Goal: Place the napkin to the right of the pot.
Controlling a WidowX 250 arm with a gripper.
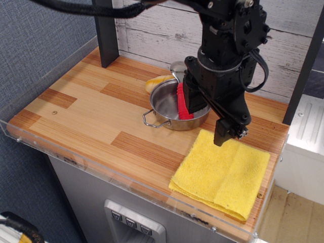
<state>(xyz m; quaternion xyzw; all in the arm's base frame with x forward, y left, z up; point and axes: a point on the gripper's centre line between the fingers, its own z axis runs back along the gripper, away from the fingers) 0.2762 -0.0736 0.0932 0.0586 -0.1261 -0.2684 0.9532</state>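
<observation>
Napkin (223, 174) flat on table (91, 111), right of pot (174, 106), gripper (227, 132) above napkin's edge, finger spacing indiscernible

napkin (223, 174): bright yellow, plain
pot (169, 104): shiny silver steel
spoon (183, 103): red handle, silver bowl
lump (158, 81): pale yellow
table (96, 109): striped wood planks, orange-brown and light tan
gripper (230, 132): black
wall (162, 35): whitewashed grey-white boards
side panel (35, 45): blue-grey fabric
</observation>
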